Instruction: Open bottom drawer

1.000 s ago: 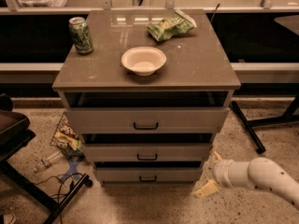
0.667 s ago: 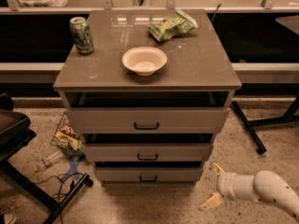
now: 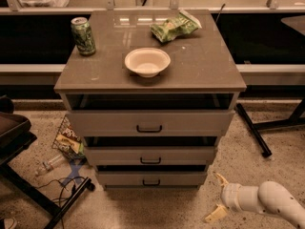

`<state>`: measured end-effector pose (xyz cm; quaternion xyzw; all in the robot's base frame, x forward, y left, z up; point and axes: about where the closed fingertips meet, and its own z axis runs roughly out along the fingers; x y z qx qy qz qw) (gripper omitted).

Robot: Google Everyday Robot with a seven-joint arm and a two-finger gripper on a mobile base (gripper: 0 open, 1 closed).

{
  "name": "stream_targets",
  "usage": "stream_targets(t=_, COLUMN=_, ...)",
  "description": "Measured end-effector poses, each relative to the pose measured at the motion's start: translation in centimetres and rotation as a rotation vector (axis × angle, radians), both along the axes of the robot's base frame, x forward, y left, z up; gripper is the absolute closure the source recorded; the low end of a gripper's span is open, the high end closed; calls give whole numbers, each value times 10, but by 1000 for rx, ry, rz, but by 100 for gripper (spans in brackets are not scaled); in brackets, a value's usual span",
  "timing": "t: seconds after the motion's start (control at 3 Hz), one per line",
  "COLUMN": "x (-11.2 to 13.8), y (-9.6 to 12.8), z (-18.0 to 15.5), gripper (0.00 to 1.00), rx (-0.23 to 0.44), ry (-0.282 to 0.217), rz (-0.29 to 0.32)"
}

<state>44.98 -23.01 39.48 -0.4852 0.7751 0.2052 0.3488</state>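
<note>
The bottom drawer (image 3: 151, 178) is the lowest and narrowest of three grey drawer fronts on the cabinet, with a small black bar handle (image 3: 151, 182). A dark gap shows above its front panel. My gripper (image 3: 218, 197) is low at the right, just above the floor, to the right of the bottom drawer's right end and apart from it. Its two pale fingers (image 3: 215, 213) are spread wide and hold nothing. The white arm (image 3: 271, 202) runs off the lower right corner.
On the cabinet top (image 3: 205, 66) stand a green can (image 3: 83, 35), a white bowl (image 3: 147, 61) and a green chip bag (image 3: 174, 27). A snack bag (image 3: 66, 140), a bottle (image 3: 49, 165) and cables (image 3: 66, 185) lie on the floor at left, by a dark chair (image 3: 14, 132). A black stand leg (image 3: 253, 130) lies at right.
My gripper has dropped lower and shifted right, away from the cabinet's lower right corner. The drawers have not moved.
</note>
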Motion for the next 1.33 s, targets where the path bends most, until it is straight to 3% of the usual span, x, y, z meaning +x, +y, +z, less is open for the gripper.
stream_targets(t=0.33, x=0, y=9, z=-17, gripper=0, rx=37, ry=8, rz=5)
stream_targets(t=1.33, x=54, y=81, z=-150, gripper=0, rx=201, ry=-2, rz=70)
